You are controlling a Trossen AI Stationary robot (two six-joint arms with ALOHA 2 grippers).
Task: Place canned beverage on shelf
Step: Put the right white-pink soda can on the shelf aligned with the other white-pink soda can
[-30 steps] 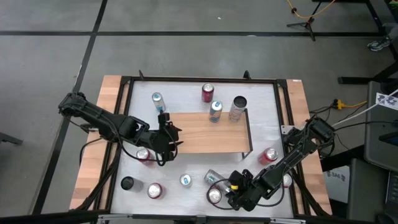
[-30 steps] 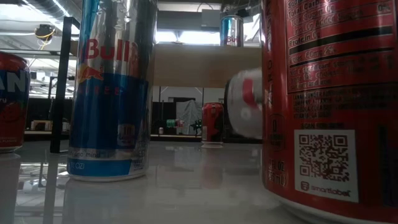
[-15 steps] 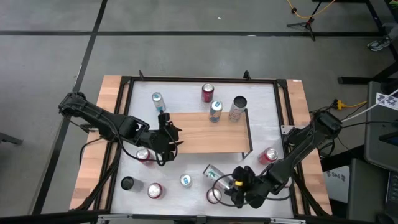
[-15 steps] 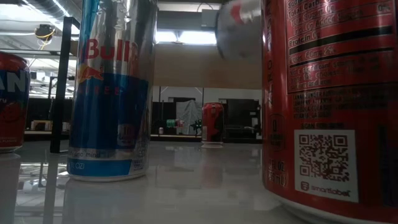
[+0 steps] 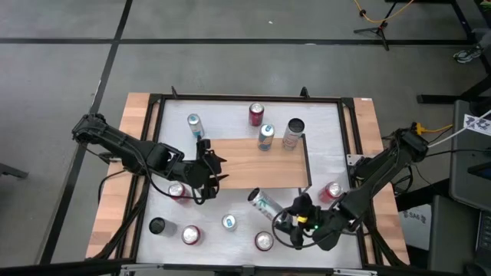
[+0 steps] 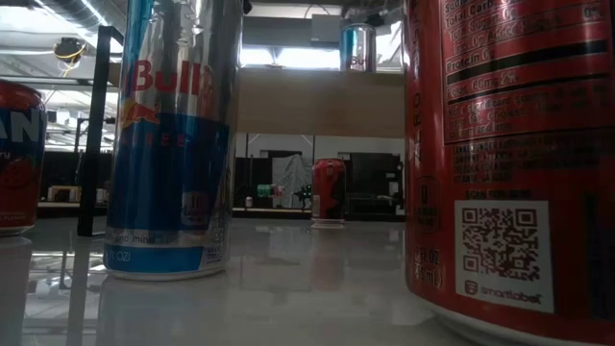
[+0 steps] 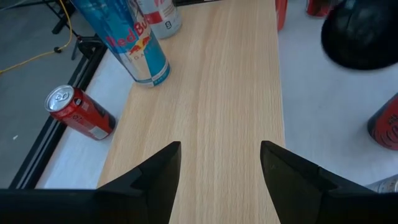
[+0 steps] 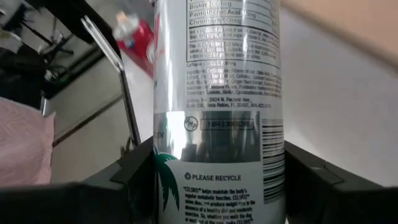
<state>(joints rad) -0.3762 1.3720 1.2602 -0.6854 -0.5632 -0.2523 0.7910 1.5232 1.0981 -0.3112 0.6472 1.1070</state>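
The shelf [image 5: 257,162], a light wooden board on thin black legs, stands mid-table. A blue can [image 5: 265,136] and a silver can [image 5: 293,132] stand at its far edge. My right gripper [image 5: 287,215] is shut on a silver canned beverage [image 5: 263,203] just off the shelf's near right corner; this can [image 8: 217,93] fills the right wrist view. My left gripper [image 5: 209,170] hovers open over the shelf's left end, and its wrist view shows bare board [image 7: 217,93] between its fingers [image 7: 158,174]. My right gripper pinches the silver can's side wall [image 8: 186,177] between its two fingers, on the part nearest the gripper. The fingers come slanting down from the table's near right. The can sticks out beyond them toward the shelf, tilted, its free end [image 5: 252,195] lifted clear of the table.
Several loose cans stand on the white tabletop: red ones [image 5: 331,192], [image 5: 178,190], [image 5: 190,234], [image 5: 255,115], a blue one [image 5: 193,123], a black one [image 5: 157,225], and two near the front [image 5: 229,222], [image 5: 264,241]. A black frame [image 5: 349,138] rims the table.
My right gripper has risen and gone toward the shelf with the silver can, turning its wrist. The can has been lifted well clear of the table near the front edge and now points toward the shelf's near edge.
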